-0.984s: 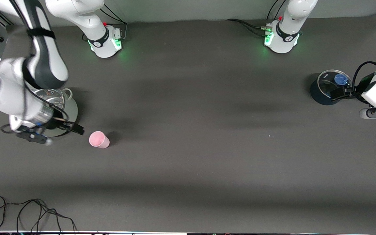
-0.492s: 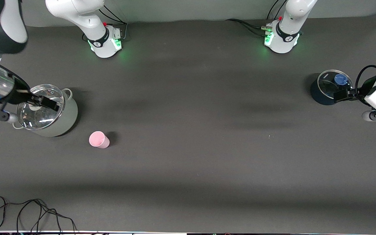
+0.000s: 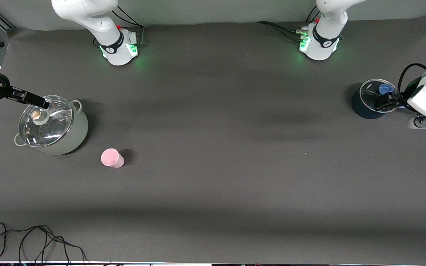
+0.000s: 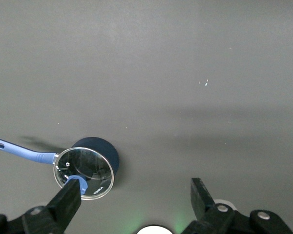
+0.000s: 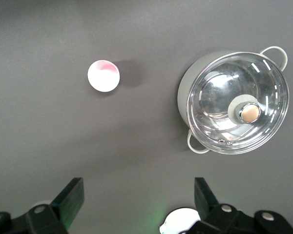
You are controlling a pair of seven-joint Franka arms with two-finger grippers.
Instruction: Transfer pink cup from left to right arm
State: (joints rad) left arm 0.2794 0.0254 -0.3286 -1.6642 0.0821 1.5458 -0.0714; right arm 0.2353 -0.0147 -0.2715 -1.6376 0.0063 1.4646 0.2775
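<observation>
The pink cup [image 3: 112, 158] [image 5: 103, 75] stands upright on the dark table, mouth up, with nothing touching it. It is a little nearer the front camera than the grey pot [image 3: 73, 136]. My right gripper [image 3: 35, 100] [image 5: 140, 195] hangs open and empty over the pot's glass lid, at the right arm's end of the table, well apart from the cup. My left gripper [image 3: 383, 100] [image 4: 134, 197] is open and empty over the blue saucepan [image 3: 361, 107] [image 4: 95, 146] at the left arm's end.
The grey pot [image 5: 185, 105] carries a glass lid with a knob [image 5: 249, 113]. The saucepan has a glass lid and a blue handle [image 4: 19, 150]. A loose black cable [image 3: 31, 240] lies at the table's front corner. Both arm bases [image 3: 118, 50] [image 3: 318, 44] stand along the back edge.
My right gripper has swung up from beside the cup to over the pot's lid, toward the table's end. The cup has not moved. The left gripper has barely shifted.
</observation>
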